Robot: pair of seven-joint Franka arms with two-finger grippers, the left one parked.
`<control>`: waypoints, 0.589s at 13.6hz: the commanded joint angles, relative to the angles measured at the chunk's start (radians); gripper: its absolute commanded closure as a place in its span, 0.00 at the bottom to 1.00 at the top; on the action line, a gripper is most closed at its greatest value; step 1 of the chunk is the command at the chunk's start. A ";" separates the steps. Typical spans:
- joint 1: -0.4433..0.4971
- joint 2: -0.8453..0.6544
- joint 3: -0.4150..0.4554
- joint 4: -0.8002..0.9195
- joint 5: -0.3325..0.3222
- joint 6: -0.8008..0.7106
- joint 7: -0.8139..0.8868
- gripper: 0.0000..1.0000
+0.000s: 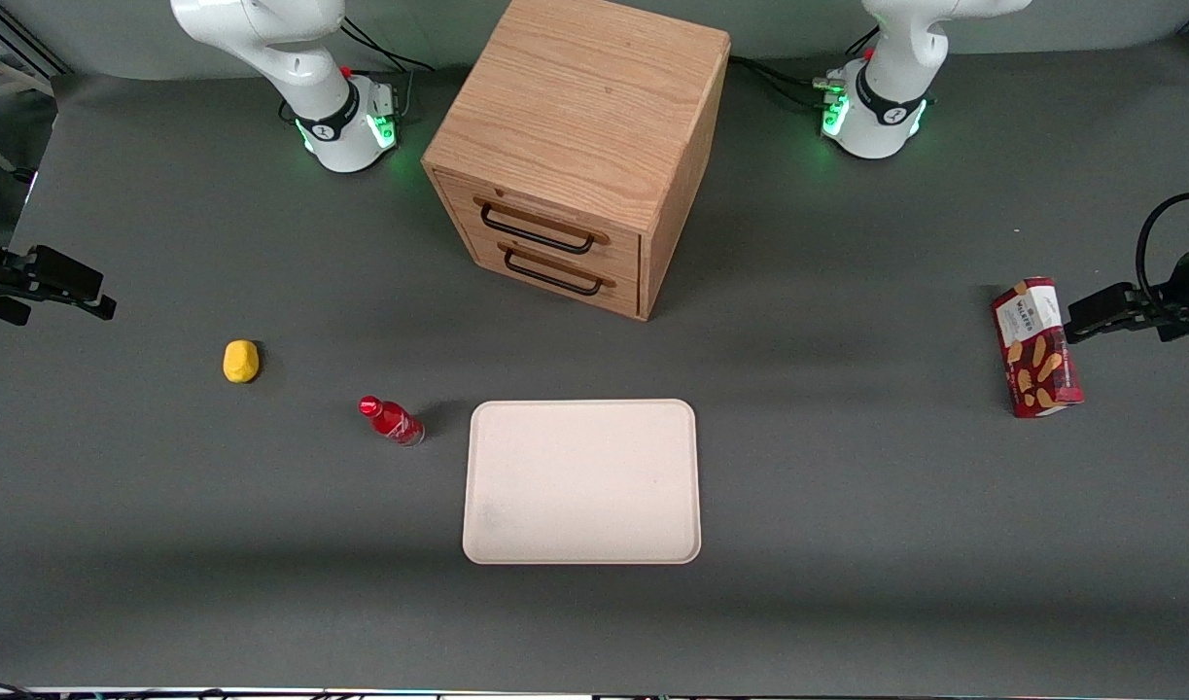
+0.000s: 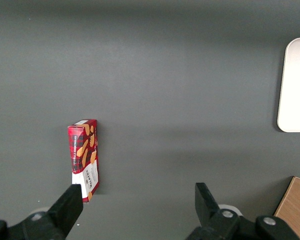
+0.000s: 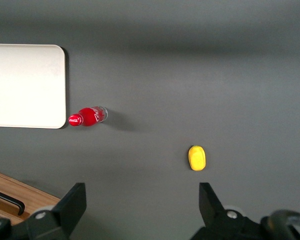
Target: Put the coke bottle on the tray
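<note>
The coke bottle (image 1: 392, 421) is small, with a shiny red cap, a red label and a clear base. It rests on the grey table just beside the tray's short edge, on the working arm's side. The tray (image 1: 581, 481) is a large flat cream-pink rectangle with nothing on it. Both show in the right wrist view, bottle (image 3: 87, 116) close to the tray's rounded corner (image 3: 55, 115). My gripper (image 1: 103, 297) hangs at the working arm's end of the table, well away from the bottle. In its wrist view the gripper (image 3: 142, 200) is open, with only bare table between the fingers.
A yellow lump (image 1: 241, 361) lies between my gripper and the bottle. A wooden two-drawer cabinet (image 1: 579, 146) stands farther from the front camera than the tray. A red snack box (image 1: 1036, 347) lies toward the parked arm's end.
</note>
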 commanded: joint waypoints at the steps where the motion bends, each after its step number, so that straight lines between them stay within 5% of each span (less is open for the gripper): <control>1: 0.012 0.000 -0.013 0.012 0.005 0.000 -0.010 0.00; 8: 0.012 0.000 -0.013 0.014 0.006 -0.002 -0.006 0.00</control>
